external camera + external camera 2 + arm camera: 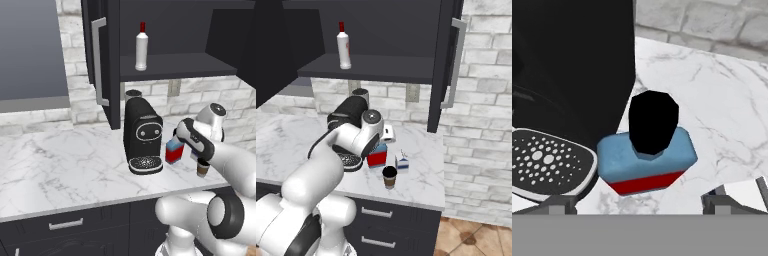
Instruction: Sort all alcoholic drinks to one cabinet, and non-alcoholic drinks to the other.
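gripper (640, 202) hangs above squat bottle (646, 157), fingers spread wide either side, nothing held. squat bottle stands on marble counter (60, 165), just right of black coffee machine (142, 135). coffee cup (389, 177) near counter's front edge, milk carton (402, 162) just beside it, right of bottle. slim white bottle (141, 47) upright on shelf of open wall cabinet (175, 65), above coffee machine.

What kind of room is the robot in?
It looks like a kitchen. There is a marble counter with a black coffee machine on it, an open wall cabinet holding a white bottle, and drawers underneath.
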